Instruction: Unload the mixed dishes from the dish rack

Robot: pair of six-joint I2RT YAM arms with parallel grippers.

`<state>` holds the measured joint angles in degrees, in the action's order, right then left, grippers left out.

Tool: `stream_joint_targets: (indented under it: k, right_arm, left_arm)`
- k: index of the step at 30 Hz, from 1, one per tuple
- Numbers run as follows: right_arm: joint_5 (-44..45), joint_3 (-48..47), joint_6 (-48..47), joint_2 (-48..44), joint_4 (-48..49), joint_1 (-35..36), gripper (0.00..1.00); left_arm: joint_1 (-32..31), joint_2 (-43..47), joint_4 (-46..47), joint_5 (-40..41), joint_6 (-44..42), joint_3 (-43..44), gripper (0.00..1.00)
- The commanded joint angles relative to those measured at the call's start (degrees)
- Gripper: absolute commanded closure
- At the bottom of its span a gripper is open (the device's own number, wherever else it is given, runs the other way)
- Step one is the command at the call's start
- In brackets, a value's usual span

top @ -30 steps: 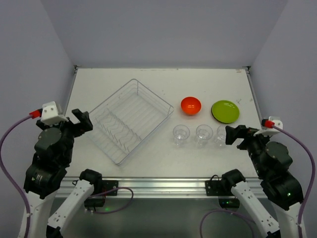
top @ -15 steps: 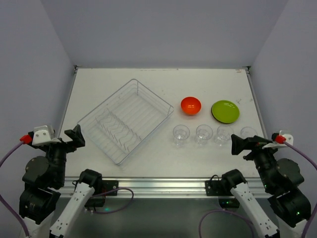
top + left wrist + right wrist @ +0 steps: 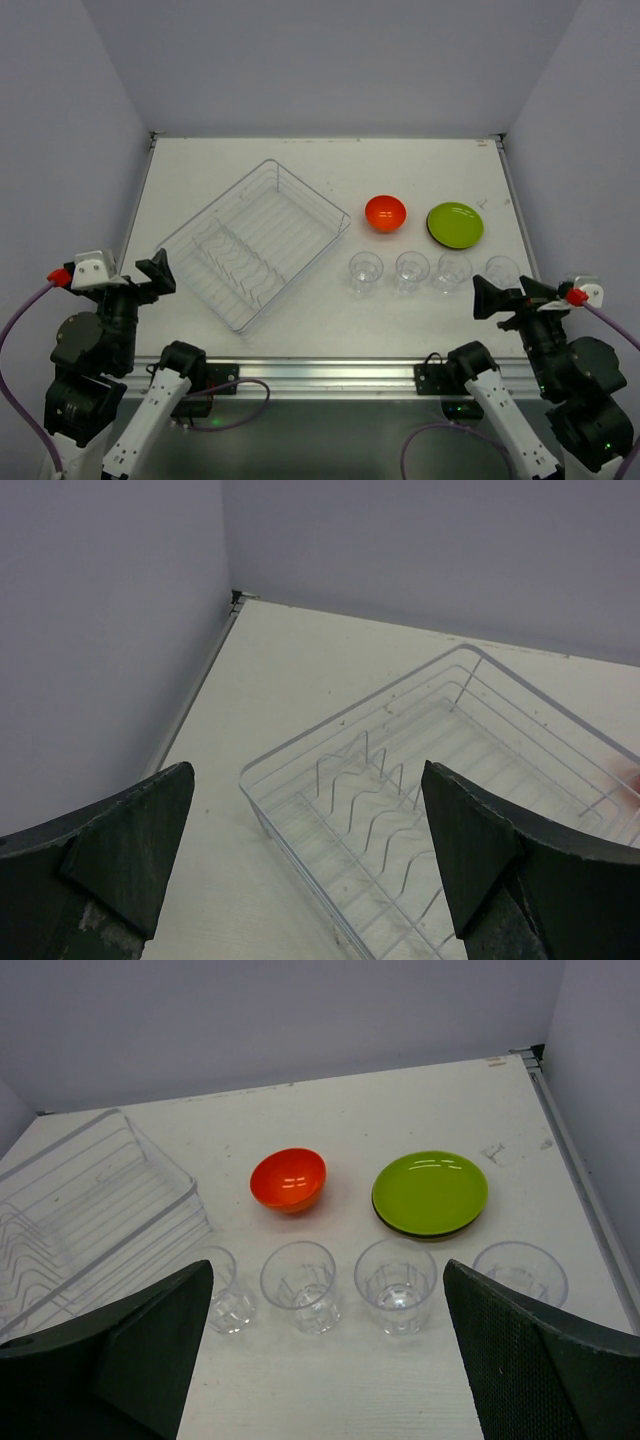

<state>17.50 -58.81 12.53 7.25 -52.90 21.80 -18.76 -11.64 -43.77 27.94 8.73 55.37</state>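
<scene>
Hovering by near corners, both end effectors [image 3: 158, 272] [image 3: 487, 298] gape.

bowl [image 3: 288, 1179]: glossy orange-red, white highlights inside.
plate [image 3: 430, 1192]: lime green, dark edge below.
four tumblers [image 3: 300, 1282]: clear, colourless, faceted pattern at base.
dish rack [image 3: 255, 242]: see-through, silvery-white wire lines, rows of zigzag ridges inside.
table [image 3: 300, 165]: off-white, few small dark scuffs.
front rail [image 3: 320, 375]: silver-grey.
walls [image 3: 330, 60]: pale lavender-grey.
left gripper [image 3: 305, 780], right gripper [image 3: 327, 1270]: matte black fingers, fine dotted texture on right one.
cables [image 3: 22, 300]: purple, red end caps.
</scene>
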Motion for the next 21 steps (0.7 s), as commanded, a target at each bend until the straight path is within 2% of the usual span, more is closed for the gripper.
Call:
stream_joint_targets:
  k: [1,10,15,21]
  right_arm:
    - [-0.96,1.32,-1.64,0.22,3.07,0.26,0.01]
    - [-1.33,2.38,-0.06,3.48,4.65,0.26,0.01]
    - [-4.39,5.8,-0.58,1.02,8.69,0.26,0.01]
    - [-4.14,7.3,-1.11,0.05,10.72,0.26,0.01]
  left_arm:
    - [0.31,0.74,2.9,-1.67,-1.79,-0.53,0.0]
    - [0.31,1.88,4.3,-1.66,-1.0,-1.93,0.0]
    - [0.31,2.15,5.45,-2.28,-0.91,-2.82,0.0]
    - [0.31,1.53,5.89,-2.19,-1.17,-3.08,0.0]
